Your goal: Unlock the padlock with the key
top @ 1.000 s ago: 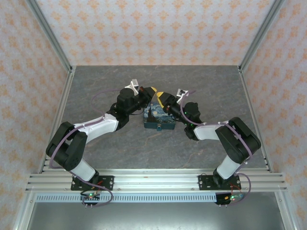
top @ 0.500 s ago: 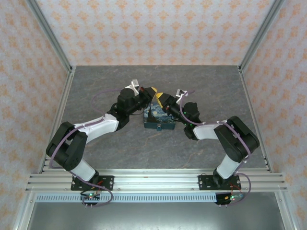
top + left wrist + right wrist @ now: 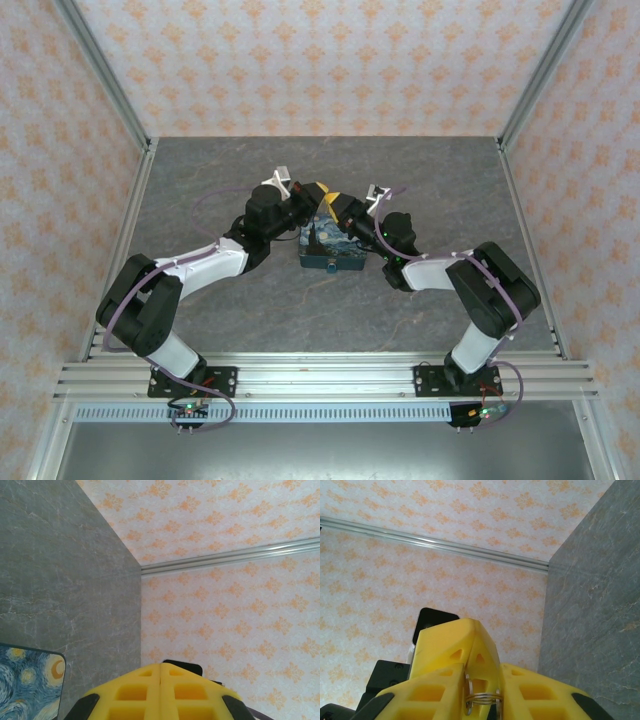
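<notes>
Two grippers meet tip to tip over the far end of a painted box (image 3: 322,243) in the middle of the grey table (image 3: 200,180). The right gripper (image 3: 337,205) has its yellow fingers (image 3: 535,692) squeezed almost together. In the tiny gap sits a little metal ring (image 3: 483,698). A thin silvery bit right beside it looks like the key (image 3: 468,692). So the right one is pinching the key by its ring. The left gripper (image 3: 316,190) has its finger pads (image 3: 125,690) pressed flat together, with just a thin line where they meet. I see nothing between them.

From above, the two sets of yellow tips are just beside each other, and I cannot tell if they touch. In the right wrist view a yellow wedge (image 3: 452,645) sticks up right behind the ring. It looks like the left gripper's tip.

The box has blue and yellow swirls on top, and I cannot see inside it. At the middle of its near edge is a small teal spot, which seems to be the padlock (image 3: 331,266). It is too small to tell if it is locked. The two arms lean in from either side and their tips hide part of the box's far end.
</notes>
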